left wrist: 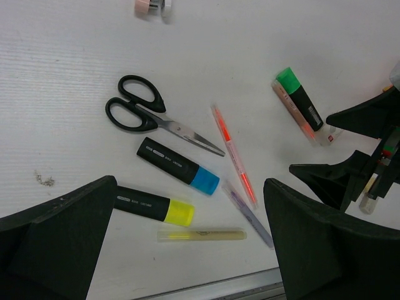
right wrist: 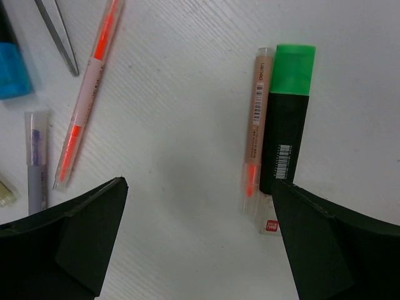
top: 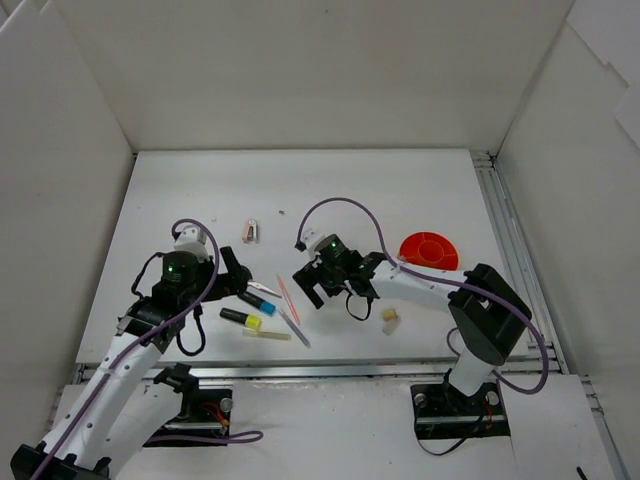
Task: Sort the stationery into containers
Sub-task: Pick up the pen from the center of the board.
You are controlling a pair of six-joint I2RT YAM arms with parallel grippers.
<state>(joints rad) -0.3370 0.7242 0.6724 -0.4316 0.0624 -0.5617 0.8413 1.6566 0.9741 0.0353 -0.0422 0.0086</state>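
The stationery lies scattered between my two grippers. In the left wrist view I see black-handled scissors (left wrist: 144, 112), a blue-tipped highlighter (left wrist: 178, 165), a yellow-tipped highlighter (left wrist: 153, 206), a yellow pen (left wrist: 201, 235), an orange pen (left wrist: 234, 153) and a grey pen (left wrist: 249, 215). My left gripper (left wrist: 189, 182) hangs open above them, holding nothing. My right gripper (right wrist: 199, 184) is open over the table. A green-tipped highlighter (right wrist: 287, 119) and a beige pen (right wrist: 256, 125) lie side by side just inside its right finger. The orange-red container (top: 428, 250) stands at the right.
A pinkish clip (top: 251, 231) lies behind the left gripper. A small beige eraser (top: 389, 318) sits near the front, right of the right gripper. White walls enclose the table on three sides, and a metal rail (top: 330, 370) runs along the near edge.
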